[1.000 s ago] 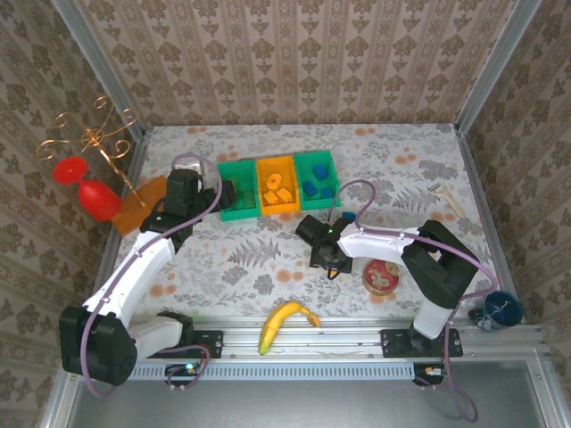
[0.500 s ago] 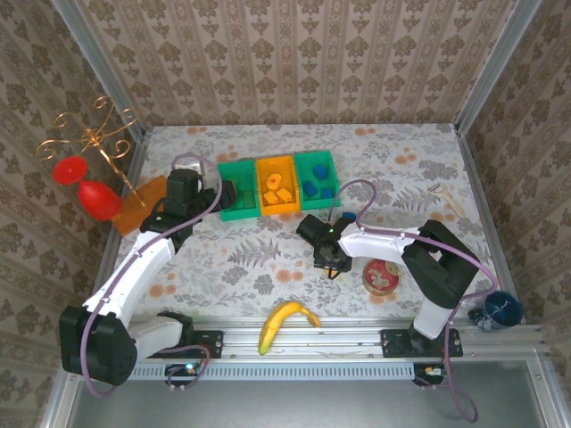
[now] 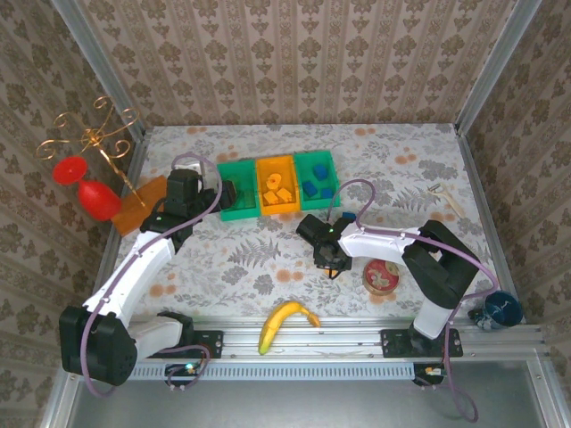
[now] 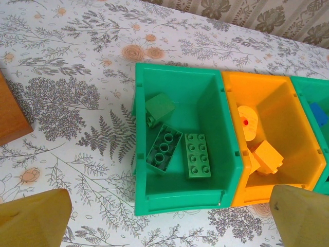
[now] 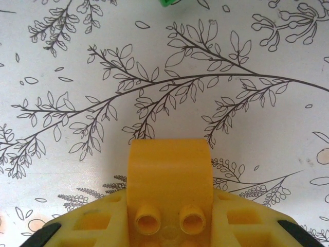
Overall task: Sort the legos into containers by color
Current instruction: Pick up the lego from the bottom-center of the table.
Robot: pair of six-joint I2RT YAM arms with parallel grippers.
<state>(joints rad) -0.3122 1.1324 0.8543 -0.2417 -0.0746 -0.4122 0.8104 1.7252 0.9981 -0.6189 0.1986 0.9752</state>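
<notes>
On the floral surface sit the three joined containers. My left pincer hangs wide open by the left green one; my right pincer looks clamped on a yellow lego close over the surface.

The tabletop wears a pale cover printed with leaves and orange flowers. Toward its far side stands a row of three joined bins, green, orange, green, with a blue lego just beside the right one. An orange board lies at the left edge, a red-rimmed tin right of the middle, and a banana at the near edge.
</notes>
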